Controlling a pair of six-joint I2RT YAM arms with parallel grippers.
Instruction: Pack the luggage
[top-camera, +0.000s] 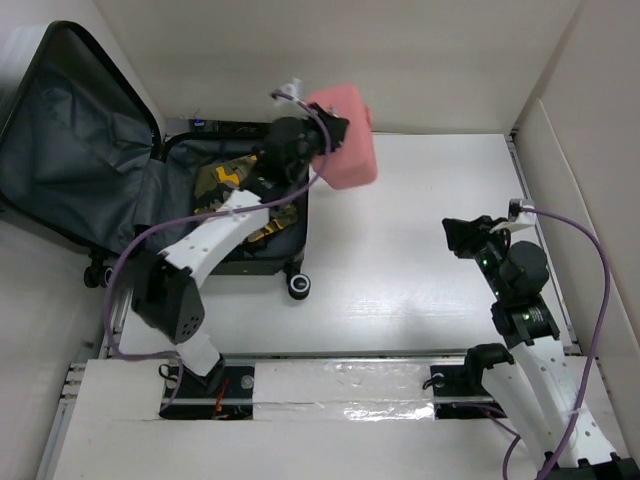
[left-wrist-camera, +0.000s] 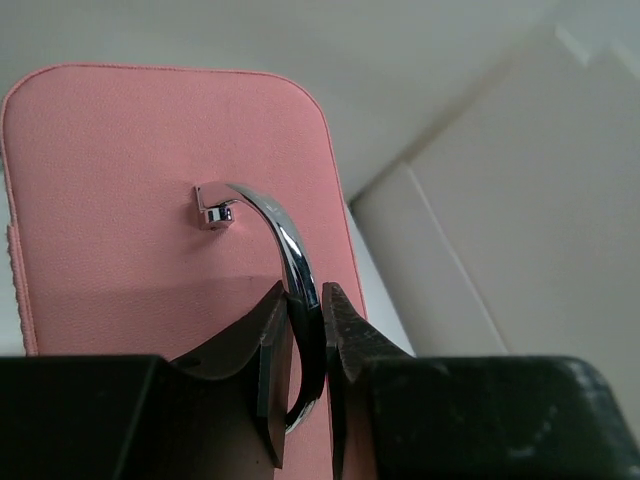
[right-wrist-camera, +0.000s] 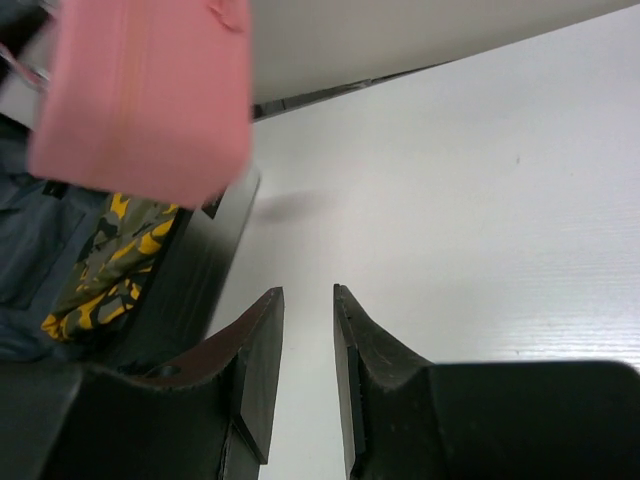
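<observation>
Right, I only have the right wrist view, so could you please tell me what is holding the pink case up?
Observer: The left gripper is shut on the pink case's curved metal handle.
Operator: Thank you. Is the luggage open wide?
Observer: Yes, its lid is swung open to the left, grey lining showing.
Operator: And where does the case hang?
Observer: By the top external view, over the luggage's far right corner, mostly past its rim.
</observation>
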